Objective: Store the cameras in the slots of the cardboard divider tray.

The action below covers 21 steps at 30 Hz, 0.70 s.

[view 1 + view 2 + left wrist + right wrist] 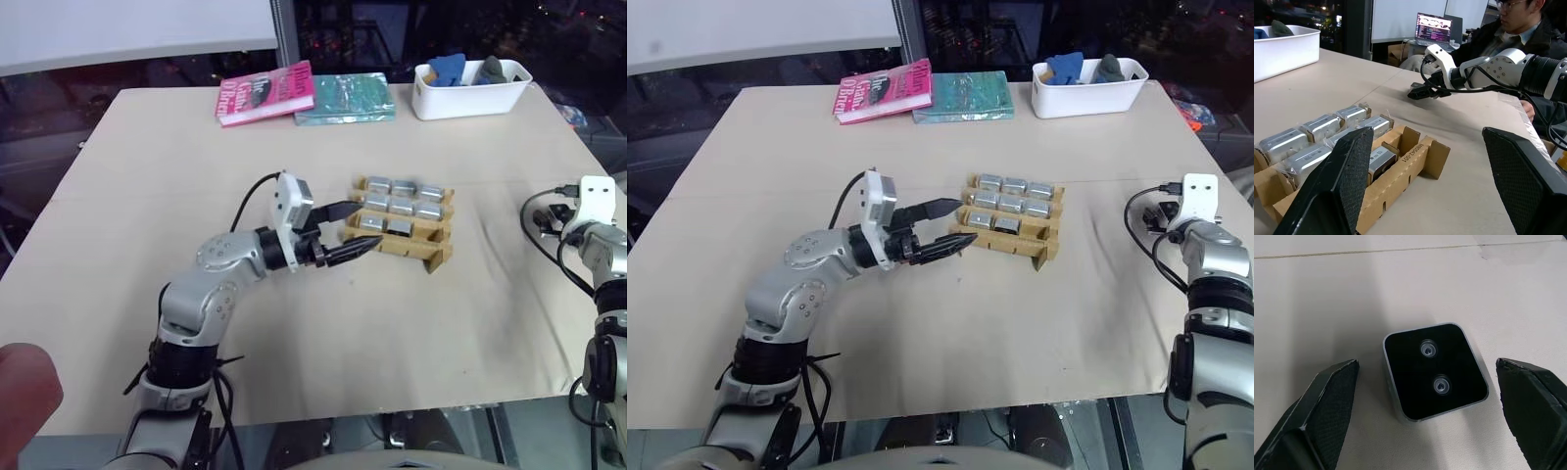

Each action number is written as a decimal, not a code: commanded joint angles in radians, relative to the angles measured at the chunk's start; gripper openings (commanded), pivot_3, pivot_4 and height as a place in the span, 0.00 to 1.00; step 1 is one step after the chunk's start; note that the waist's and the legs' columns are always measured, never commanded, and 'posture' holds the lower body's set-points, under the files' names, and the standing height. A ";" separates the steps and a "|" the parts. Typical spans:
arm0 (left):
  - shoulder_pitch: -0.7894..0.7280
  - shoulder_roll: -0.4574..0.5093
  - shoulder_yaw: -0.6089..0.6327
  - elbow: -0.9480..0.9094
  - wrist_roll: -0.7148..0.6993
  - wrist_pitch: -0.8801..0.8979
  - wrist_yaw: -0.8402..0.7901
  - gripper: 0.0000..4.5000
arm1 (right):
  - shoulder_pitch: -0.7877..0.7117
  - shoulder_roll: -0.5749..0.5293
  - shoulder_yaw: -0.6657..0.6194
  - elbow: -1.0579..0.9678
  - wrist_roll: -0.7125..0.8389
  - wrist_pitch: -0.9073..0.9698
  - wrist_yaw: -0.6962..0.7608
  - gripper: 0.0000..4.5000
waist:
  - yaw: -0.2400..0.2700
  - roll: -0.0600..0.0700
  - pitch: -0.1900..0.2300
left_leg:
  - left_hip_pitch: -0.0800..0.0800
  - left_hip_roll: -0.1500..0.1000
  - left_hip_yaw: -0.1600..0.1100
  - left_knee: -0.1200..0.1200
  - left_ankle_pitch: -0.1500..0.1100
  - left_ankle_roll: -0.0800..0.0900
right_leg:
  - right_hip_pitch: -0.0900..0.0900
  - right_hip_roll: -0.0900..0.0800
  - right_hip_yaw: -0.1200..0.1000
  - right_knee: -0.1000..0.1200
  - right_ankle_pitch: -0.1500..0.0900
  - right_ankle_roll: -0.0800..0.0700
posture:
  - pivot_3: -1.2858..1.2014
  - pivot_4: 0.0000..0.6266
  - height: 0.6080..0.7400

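The cardboard divider tray lies mid-table with several silver cameras seated in its slots. The slot at the right end of its near row holds nothing. My left gripper hovers level at the tray's left end, open, with nothing between its fingers. Another camera lies on the table with its dark two-lens face up. My right gripper is open above it, one finger on each side, not touching. From the left wrist view the right gripper is low over the cloth, far right of the tray.
A white bin with blue items stands at the back right. A pink book and a teal book lie at the back. A person sits past the table's right edge, beside a laptop.
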 commanded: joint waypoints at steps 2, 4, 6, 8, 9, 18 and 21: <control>-0.014 0.003 -0.003 -0.010 0.001 -0.022 0.003 0.82 | -0.023 -0.025 -0.008 -0.009 -0.001 -0.020 0.002 1.00 | 0.000 0.000 0.000 | 0.000 0.000 0.000 0.000 0.000 0.000 | 0.000 0.000 0.000 0.000 0.000 0.000 | 0.52 0.24 1.00; -0.012 0.006 -0.006 -0.004 0.009 -0.026 0.004 0.82 | -0.021 -0.026 -0.010 -0.009 0.000 -0.021 0.003 1.00 | 0.000 0.000 0.000 | 0.000 0.000 0.000 0.000 0.000 0.000 | 0.000 0.000 0.000 0.000 0.000 0.000 | 0.52 0.24 1.00; -0.010 0.008 -0.008 0.002 0.019 -0.031 0.005 0.82 | -0.021 -0.026 -0.011 -0.009 0.001 -0.022 0.003 1.00 | 0.000 0.000 0.000 | 0.000 0.000 0.000 0.000 0.000 0.000 | 0.000 0.000 0.000 0.000 0.000 0.000 | 0.52 0.24 1.00; -0.009 0.006 -0.007 0.007 0.022 -0.033 0.006 0.82 | -0.020 -0.026 -0.012 -0.010 0.002 -0.023 0.005 1.00 | 0.000 0.000 0.000 | 0.000 0.000 0.000 0.000 0.000 0.000 | 0.000 0.000 0.000 0.000 0.000 0.000 | 0.52 0.24 1.00; -0.008 0.005 -0.006 0.010 0.023 -0.033 0.007 0.82 | -0.020 -0.026 -0.013 -0.010 0.004 -0.022 0.007 1.00 | 0.000 0.000 0.000 | 0.000 0.000 0.000 0.000 0.000 0.000 | 0.000 0.000 0.000 0.000 0.000 0.000 | 0.52 0.24 1.00; -0.018 -0.004 0.013 0.092 0.040 -0.055 0.030 0.83 | -0.017 -0.025 -0.021 -0.020 0.020 -0.012 0.024 0.86 | 0.000 0.000 0.000 | 0.000 0.000 0.000 0.000 0.000 0.000 | 0.000 0.000 0.000 0.000 0.000 0.000 | 0.52 0.24 1.00; -0.024 -0.004 0.016 0.127 0.046 -0.070 0.033 0.83 | -0.002 -0.026 -0.023 -0.050 0.028 0.003 0.027 0.55 | -0.001 0.000 0.000 | 0.000 0.000 0.000 0.000 0.000 0.000 | 0.000 -0.001 0.000 0.000 0.000 0.000 | 0.52 0.24 1.00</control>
